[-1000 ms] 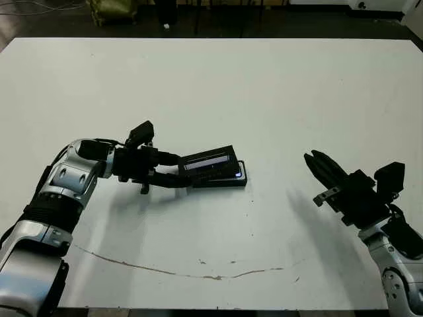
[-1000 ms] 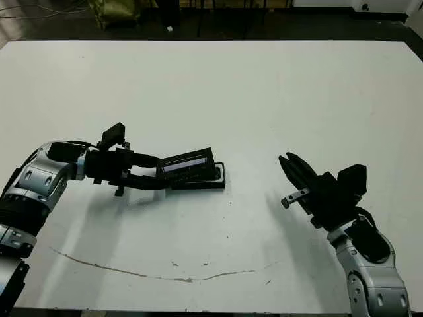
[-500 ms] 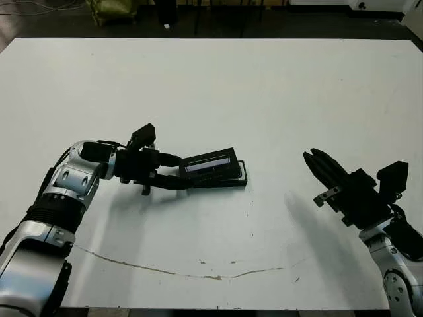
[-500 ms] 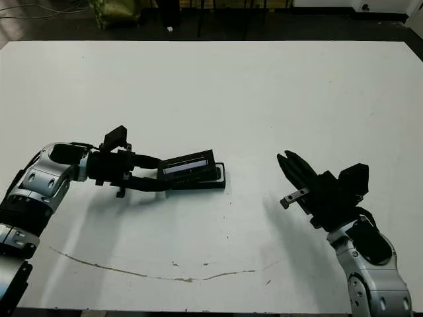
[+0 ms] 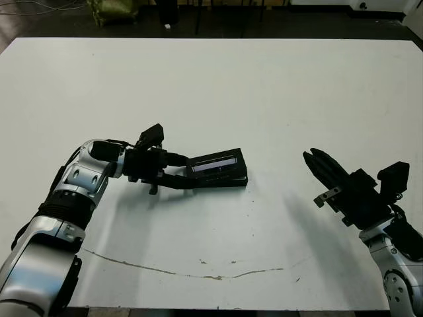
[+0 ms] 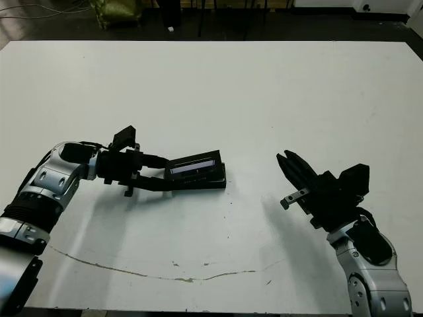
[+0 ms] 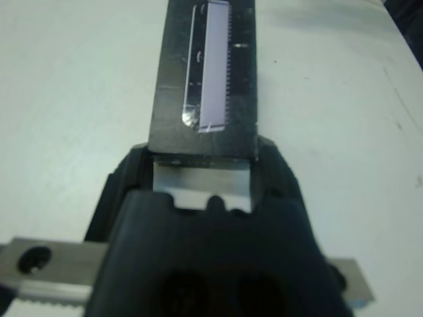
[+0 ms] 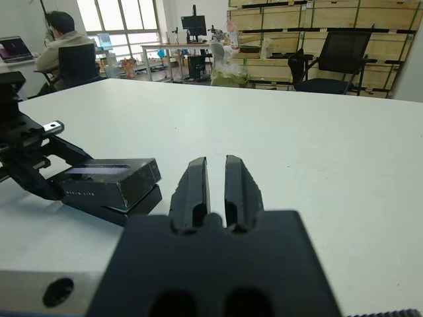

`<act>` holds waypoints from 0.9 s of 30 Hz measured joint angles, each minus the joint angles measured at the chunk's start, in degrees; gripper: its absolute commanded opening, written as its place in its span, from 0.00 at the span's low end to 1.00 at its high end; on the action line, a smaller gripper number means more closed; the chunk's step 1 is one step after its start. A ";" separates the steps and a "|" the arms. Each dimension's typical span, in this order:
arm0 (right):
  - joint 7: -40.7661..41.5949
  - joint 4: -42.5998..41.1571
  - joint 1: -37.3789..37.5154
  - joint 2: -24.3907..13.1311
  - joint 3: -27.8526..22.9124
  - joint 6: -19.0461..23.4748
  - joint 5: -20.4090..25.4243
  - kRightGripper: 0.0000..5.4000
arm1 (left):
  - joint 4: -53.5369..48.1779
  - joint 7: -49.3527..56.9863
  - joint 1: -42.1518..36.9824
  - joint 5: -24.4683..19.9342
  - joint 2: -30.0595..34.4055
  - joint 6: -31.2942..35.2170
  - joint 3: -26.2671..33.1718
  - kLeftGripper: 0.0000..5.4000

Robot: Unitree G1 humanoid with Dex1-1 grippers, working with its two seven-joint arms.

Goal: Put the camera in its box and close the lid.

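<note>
The white table [image 5: 264, 92] is broad and mostly bare, marked by a thin brownish scuff line [image 5: 198, 271] on its near side, nearer the robot than the box [image 5: 228, 181]. The box lies flat on the table, and the lid [image 5: 215, 165] sits over it, tilted, with its far edge raised and its silvery window strip facing up. The left gripper [image 5: 188, 174] grasps the lid by the end away from the right gripper, its two black fingers clamped on that edge. The camera cannot be seen; the lid covers the box. Well apart from the box, the right gripper [image 5: 316, 160] hangs above the table with its fingers pressed nearly together, holding nothing. Beyond the table, the right wrist view shows a room with windows, desks, stacked wooden crates [image 8: 310, 26], a black office chair [image 8: 330, 56] and a seated person [image 8: 63, 46].
</note>
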 measured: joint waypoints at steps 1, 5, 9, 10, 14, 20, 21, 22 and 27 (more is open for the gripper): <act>-0.13 -0.03 0.04 0.00 0.00 0.01 0.05 0.00 | 0.00 0.14 -0.05 0.18 -0.06 -0.01 -0.12 0.36; -0.28 -0.76 0.12 0.00 0.00 0.18 0.23 0.00 | 0.01 0.58 -0.25 0.99 -0.34 0.00 -0.50 0.36; -0.18 -1.17 0.13 0.00 -0.01 0.54 1.30 0.00 | 0.02 0.82 -0.30 1.42 -0.42 -0.32 -0.81 0.36; -0.17 -1.16 0.13 0.00 -0.01 0.49 1.30 0.00 | 0.01 0.88 -0.32 1.59 -0.44 -0.29 -0.88 0.36; -0.25 -1.18 0.13 0.01 0.01 0.45 1.25 0.00 | 0.02 1.03 -0.34 2.07 -0.68 -0.64 -1.06 0.36; -0.24 -1.37 0.28 0.00 0.00 0.56 1.37 0.00 | 0.52 1.09 -0.43 2.35 -1.06 -1.43 -1.19 0.36; -0.24 -1.38 0.28 0.00 0.00 0.56 1.47 0.00 | 0.59 1.09 -0.47 2.39 -1.12 -1.40 -1.25 0.36; -0.25 -1.42 0.30 0.00 0.00 0.57 1.74 0.00 | 0.62 1.09 -0.55 2.45 -1.16 -1.24 -1.35 0.36; -0.20 -1.34 0.29 -0.02 0.02 0.30 1.25 0.00 | 0.00 1.26 -1.09 3.60 -1.19 -0.19 -2.12 0.36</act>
